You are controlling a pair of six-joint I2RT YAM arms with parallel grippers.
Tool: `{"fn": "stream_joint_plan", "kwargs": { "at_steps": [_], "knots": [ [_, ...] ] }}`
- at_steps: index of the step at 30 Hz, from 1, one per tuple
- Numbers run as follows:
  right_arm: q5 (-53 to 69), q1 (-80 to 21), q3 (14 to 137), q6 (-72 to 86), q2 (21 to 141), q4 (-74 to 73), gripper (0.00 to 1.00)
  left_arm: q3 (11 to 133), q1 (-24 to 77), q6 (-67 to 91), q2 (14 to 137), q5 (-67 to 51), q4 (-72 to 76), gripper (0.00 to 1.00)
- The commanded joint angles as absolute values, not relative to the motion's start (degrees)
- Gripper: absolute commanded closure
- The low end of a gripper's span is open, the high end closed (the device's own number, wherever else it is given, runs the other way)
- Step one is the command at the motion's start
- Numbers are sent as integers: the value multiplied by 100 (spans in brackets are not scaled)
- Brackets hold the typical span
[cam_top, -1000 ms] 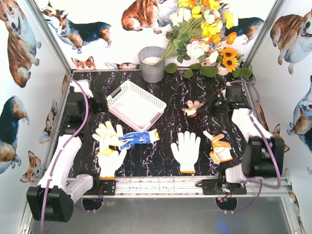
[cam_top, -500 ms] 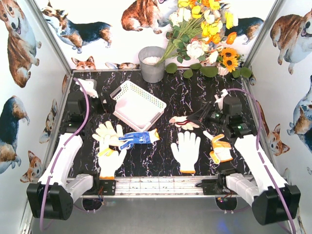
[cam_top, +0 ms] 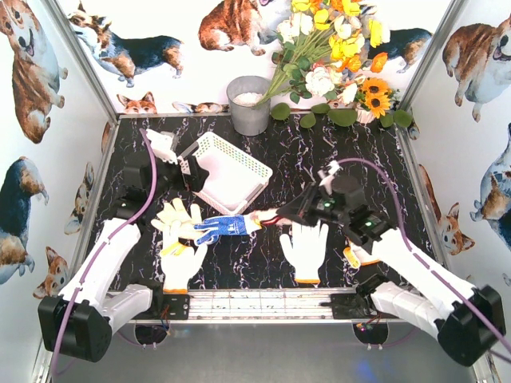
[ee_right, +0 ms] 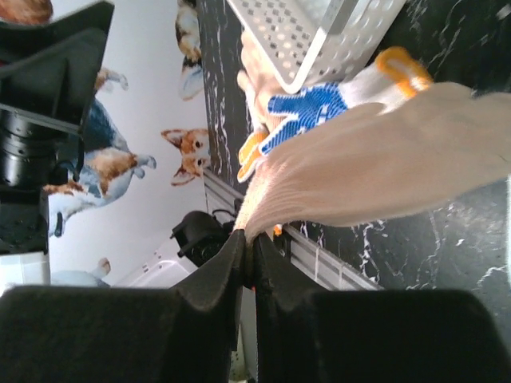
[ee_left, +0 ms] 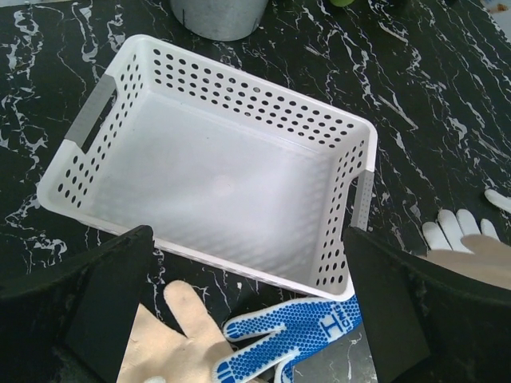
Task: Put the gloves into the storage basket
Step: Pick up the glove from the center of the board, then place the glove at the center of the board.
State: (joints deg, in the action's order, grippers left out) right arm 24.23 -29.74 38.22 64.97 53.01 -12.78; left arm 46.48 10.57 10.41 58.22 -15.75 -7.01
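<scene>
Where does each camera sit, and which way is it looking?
Top: above and behind, looking down on the black marble table; left arm, right arm show.
Left wrist: over the white lattice plastic basket, looking in; open fingers frame it.
Right wrist: along shut fingers pinching a cream knit glove.
All share the blue-dotted glove.

The storage basket [ee_left: 239, 100] is smooth white plastic with a soft sheen, its walls punched with round holes. The table [cam_top: 319, 152] has a black, white-veined, marble-patterned top, fairly glossy. The bucket [cam_top: 249, 108] is dull grey metal. The cream glove [ee_right: 383, 152] is matt knit cloth with a fine ribbed weave. The blue-dotted glove [cam_top: 223, 227] is white knit carrying what seem to be rubbery dots. The right gripper [ee_right: 248, 239] has matt black, faintly grainy fingers. The front rail [cam_top: 263, 299] is bare silvery metal with a satin finish.
</scene>
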Motion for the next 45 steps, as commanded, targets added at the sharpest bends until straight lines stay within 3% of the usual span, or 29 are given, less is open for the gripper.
{"fn": "stream_joint_plan", "kwargs": {
  "at_steps": [1,7,12,25,29,39,41,45],
  "knots": [
    [1870,-3682,3955,6865,5450,-318,100,4676,1179,952,5748,-1480,-730,0],
    [1301,-4779,3874,7005,5732,-240,100,4687,1310,893,5772,-1370,-796,0],
    [1024,-5357,3120,7547,5713,33,100,4711,1412,853,5845,-1336,-869,0],
    [723,-5915,2263,7825,5779,-442,100,4820,1903,679,5954,-886,-1180,0],
    [694,-5930,2164,7806,5863,-461,100,4841,2556,941,5875,-290,-1559,7],
    [703,-5981,2263,7519,5896,-1055,100,3648,4709,3366,5333,529,-1291,31],
    [726,-5982,2471,7326,5821,-1362,93,3497,5295,3995,5429,810,-1239,42],
    [591,-5978,2931,6974,5634,-2229,69,3387,5962,4530,5659,1093,-1280,46]
  ]
}}
